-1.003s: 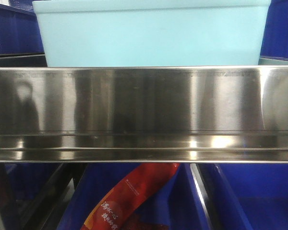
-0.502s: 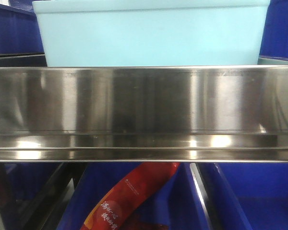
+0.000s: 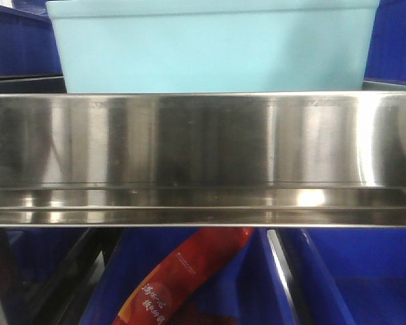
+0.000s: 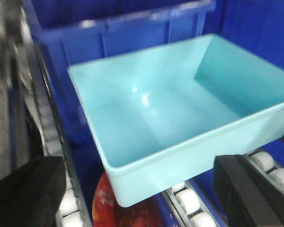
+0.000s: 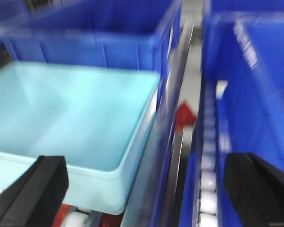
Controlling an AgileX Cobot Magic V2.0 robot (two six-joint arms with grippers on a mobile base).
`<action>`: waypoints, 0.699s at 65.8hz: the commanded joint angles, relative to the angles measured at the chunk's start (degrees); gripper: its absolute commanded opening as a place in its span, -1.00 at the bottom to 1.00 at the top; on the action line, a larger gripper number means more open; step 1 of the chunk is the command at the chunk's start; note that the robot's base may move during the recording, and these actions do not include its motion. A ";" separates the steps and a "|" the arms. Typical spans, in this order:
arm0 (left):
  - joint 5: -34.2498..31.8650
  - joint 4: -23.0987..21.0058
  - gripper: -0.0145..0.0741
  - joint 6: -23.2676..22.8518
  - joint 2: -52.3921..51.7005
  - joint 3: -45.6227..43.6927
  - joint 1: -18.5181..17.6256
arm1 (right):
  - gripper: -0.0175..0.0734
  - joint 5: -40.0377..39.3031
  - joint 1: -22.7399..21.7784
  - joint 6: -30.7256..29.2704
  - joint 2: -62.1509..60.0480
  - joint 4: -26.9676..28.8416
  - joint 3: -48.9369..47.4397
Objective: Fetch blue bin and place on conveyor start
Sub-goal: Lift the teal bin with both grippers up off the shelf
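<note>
At the bottom of the left wrist view, the left gripper (image 4: 137,165) hangs with its two black jaws spread wide, one in each lower corner, holding nothing. The blue bin (image 4: 156,113) lies just beyond and between them, empty, one near corner pointing at the camera (the view is blurred). The right gripper (image 5: 144,163) is likewise spread and empty, and the same bin's right end lies ahead of its left jaw.

From the front, the bin sits at the front edge of the upper shelf, directly behind the steel rail (image 3: 203,149), reaching nearly from the left corner to the right. Dark blue bins (image 4: 118,33) crowd behind and beside it. Roller tracks (image 4: 189,201) run under it, and a red packet (image 3: 183,277) lies below the shelf.
</note>
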 commanded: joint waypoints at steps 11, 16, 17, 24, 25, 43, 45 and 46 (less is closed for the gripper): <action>8.58 0.00 0.52 -3.94 16.14 -14.85 0.82 | 0.64 8.44 0.12 -0.38 16.13 -2.86 -15.00; 10.46 -0.44 0.52 -4.54 20.17 -18.31 2.41 | 0.64 11.92 0.34 -0.38 20.66 -2.86 -19.69; 10.74 -0.44 0.52 -4.91 20.83 -18.86 2.77 | 0.64 12.55 0.61 -0.38 21.85 -2.86 -20.54; 11.71 -1.16 0.52 -5.37 25.65 -22.78 5.93 | 0.64 15.96 2.25 1.16 27.31 -2.94 -26.48; 11.83 -1.16 0.52 -5.37 26.23 -23.25 6.24 | 0.64 16.09 2.71 1.47 28.30 -2.94 -27.33; 12.34 -0.72 0.52 -5.37 37.23 -29.96 7.24 | 0.64 15.47 4.23 6.65 39.48 -3.52 -33.20; 12.34 -0.72 0.52 -5.37 38.28 -30.33 7.38 | 0.64 15.32 4.23 6.65 40.42 -3.52 -33.63; 12.34 -0.72 0.52 -5.37 38.47 -30.40 7.38 | 0.64 15.20 4.23 6.65 40.90 -3.52 -33.69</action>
